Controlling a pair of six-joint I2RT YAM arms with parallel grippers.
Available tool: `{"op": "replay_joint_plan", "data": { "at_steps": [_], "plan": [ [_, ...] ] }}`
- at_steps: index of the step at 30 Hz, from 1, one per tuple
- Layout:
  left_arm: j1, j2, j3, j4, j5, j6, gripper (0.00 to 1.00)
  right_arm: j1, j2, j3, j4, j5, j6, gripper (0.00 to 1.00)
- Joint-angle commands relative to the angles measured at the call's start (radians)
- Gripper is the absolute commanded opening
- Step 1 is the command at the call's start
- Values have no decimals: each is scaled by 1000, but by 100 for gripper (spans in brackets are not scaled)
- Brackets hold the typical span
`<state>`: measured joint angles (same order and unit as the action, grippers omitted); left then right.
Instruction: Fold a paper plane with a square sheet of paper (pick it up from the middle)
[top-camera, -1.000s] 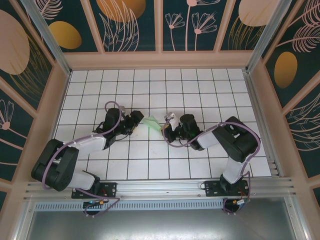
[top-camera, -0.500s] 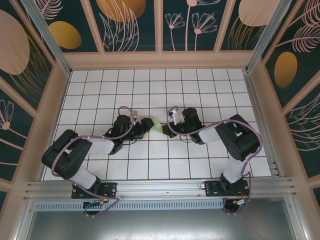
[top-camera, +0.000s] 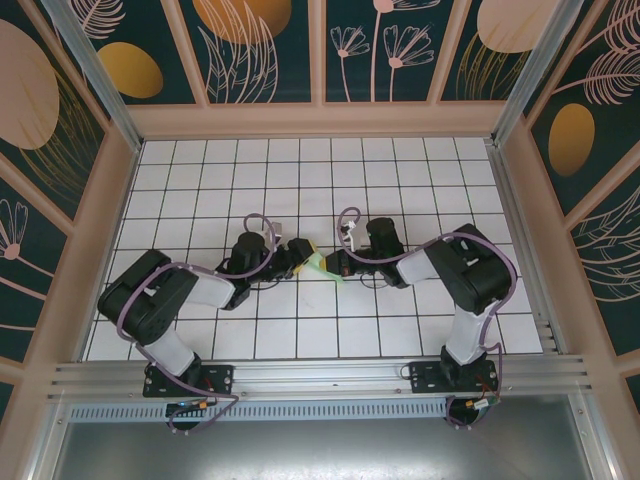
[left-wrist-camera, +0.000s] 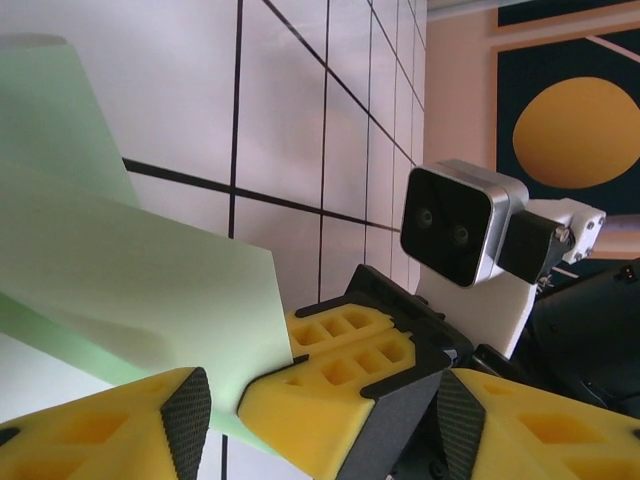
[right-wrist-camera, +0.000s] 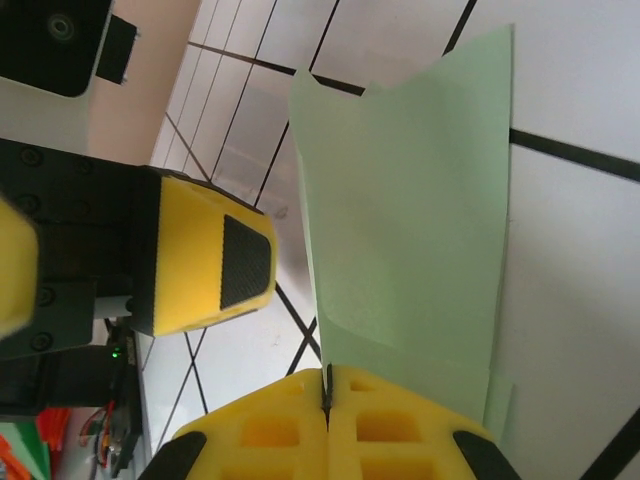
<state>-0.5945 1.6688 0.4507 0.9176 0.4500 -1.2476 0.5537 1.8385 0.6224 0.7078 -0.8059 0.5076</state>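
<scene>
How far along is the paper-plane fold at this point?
Done: the mint-green paper is already folded into layered flaps, not a flat square. In hand: the right tool is shut on its edge, while the left tool is open, straddling that pinch. Left: no narrow dart shape yet, so more folds remain.

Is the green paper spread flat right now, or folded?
Folded. The right wrist view shows the paper overlapping itself in layers with angled edges, pinched between the right gripper's shut fingers.
</scene>
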Motion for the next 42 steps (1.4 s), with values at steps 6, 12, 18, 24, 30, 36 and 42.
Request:
{"op": "replay_joint_plan", "data": {
  "at_steps": [6,12,18,24,30,36,42],
  "plan": [
    [-9,59,19,119,38,-20,62,-55,47,10,72,-77,85,0],
    [-11,97,30,122,46,-12,62,-61,58,17,27,-59,83,0],
    [-10,132,62,137,53,-6,61,-64,78,15,15,-57,89,0],
    [-11,176,98,127,48,-2,57,-64,75,24,-6,-59,66,0],
    [-11,183,116,64,6,10,52,-64,60,57,-99,-71,-31,4],
    [-11,177,121,2,-29,22,50,-64,41,92,-207,-78,-159,18],
    [-11,187,140,-47,-34,37,49,-64,15,106,-275,-78,-257,30]
  ]
}}
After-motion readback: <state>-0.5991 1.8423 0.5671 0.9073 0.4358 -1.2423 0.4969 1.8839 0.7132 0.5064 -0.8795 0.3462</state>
